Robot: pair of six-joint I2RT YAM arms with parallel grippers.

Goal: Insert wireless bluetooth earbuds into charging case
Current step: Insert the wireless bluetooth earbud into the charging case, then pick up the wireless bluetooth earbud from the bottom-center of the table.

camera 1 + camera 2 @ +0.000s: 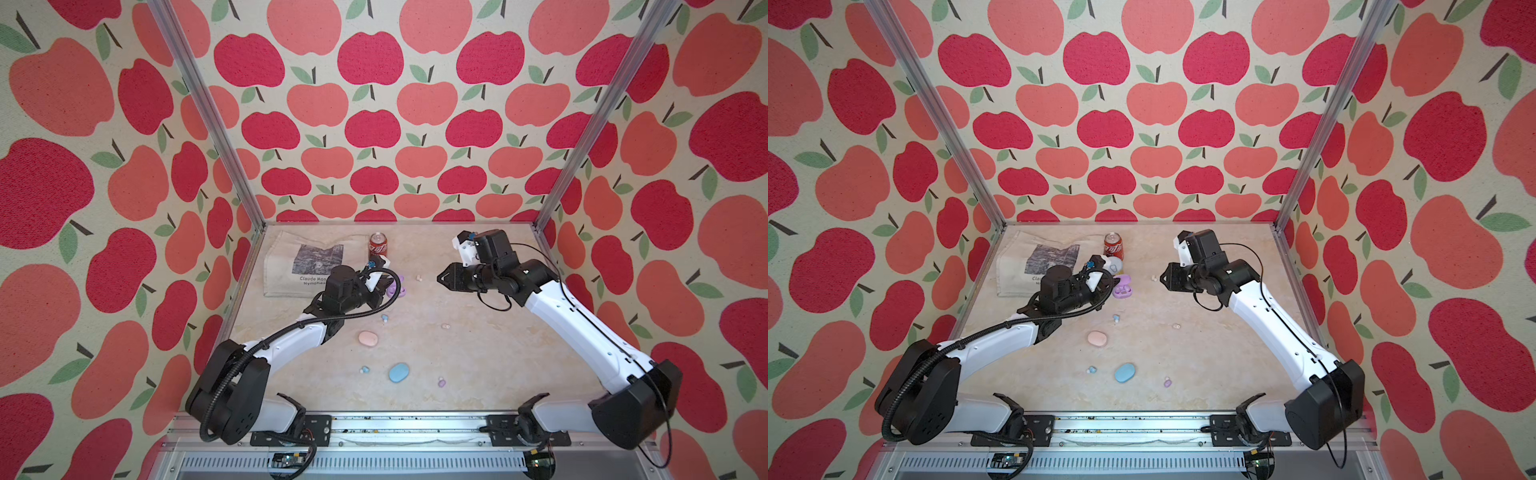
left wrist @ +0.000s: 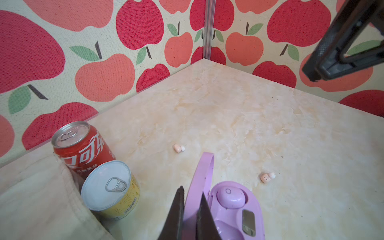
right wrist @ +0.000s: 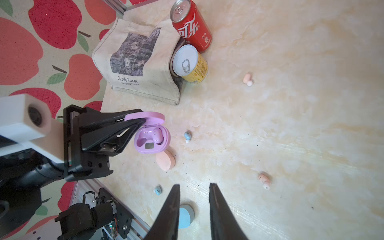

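Your left claw (image 2: 192, 216) is clamped on the raised lid of the purple case (image 3: 152, 139), holding it open in the air, well above the tabletop (image 3: 291, 124), near the yellow tin (image 3: 190, 64) and the red can (image 3: 192, 27). The seated purple bud (image 3: 158, 136) fills one socket; the socket beside it is empty. Your right claw (image 3: 194, 207) hangs above the tabletop with a narrow gap between its jaws and nothing in it.

The loose purple bud (image 1: 1167, 382) lies near the front edge, close to the blue case (image 1: 1125, 372) and well apart from the open case. A blue bud (image 3: 187, 136) lies lower down, on the tabletop, and the pink case (image 3: 165, 160) is clear of the open case.

Expect the loose purple bud to be very light, hard and smooth. Being rounded, it will likely roll or squirt out of a careless pinch. Take it across the wider body, not the small tip, and close gently with the claw low to the tabletop. The purple case looks light too, and I judge it would shift under a push, so you want the left claw's hold on the lid while the bud goes in. The hinge looks like the weak spot — press straight down, not sideways
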